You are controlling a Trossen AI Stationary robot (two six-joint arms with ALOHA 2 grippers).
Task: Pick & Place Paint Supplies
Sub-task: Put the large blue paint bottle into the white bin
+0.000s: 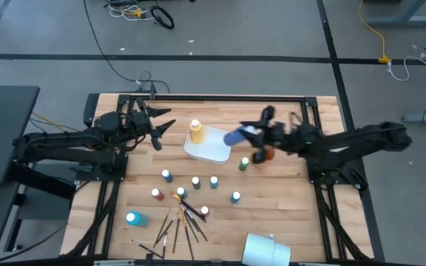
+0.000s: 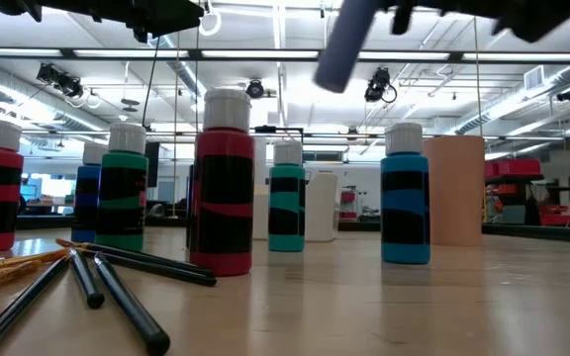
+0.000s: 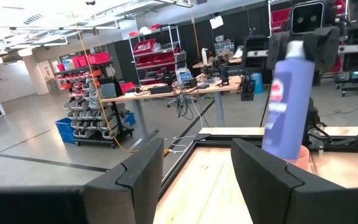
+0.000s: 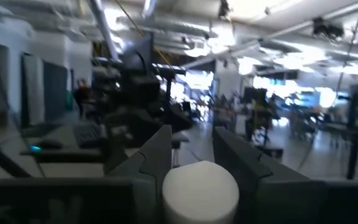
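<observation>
My right claw [image 1: 251, 136] is clenched on a purple paint bottle [image 1: 235, 137], gripping it near its white cap and holding it in the air above the right edge of the white tray [image 1: 214, 151]. In my right wrist view the white cap [image 4: 200, 191] sits between my two fingers. From the left wrist view the bottle [image 3: 288, 99] hangs upright with the cap end up in the claw.

My left claw [image 1: 163, 130] hangs above the desk [image 1: 287, 214] to the left of the tray, its jaws spread wide and holding nothing.

A yellow bottle [image 1: 196, 131] stands at the tray's back left corner. Just right of the tray stand a green bottle [image 1: 243, 164] and a brown-orange cup [image 1: 264, 154], under my right arm. Nearer the front, several more bottles stand upright in a loose group, among them one with a red body [image 1: 156, 193] and a blue one [image 1: 132, 219] off to the left. A bunch of thin dark-tipped brushes [image 1: 182, 219] lies fanned on the desk among them. A pale blue cup [image 1: 265, 250] lies on its side at the front edge.
</observation>
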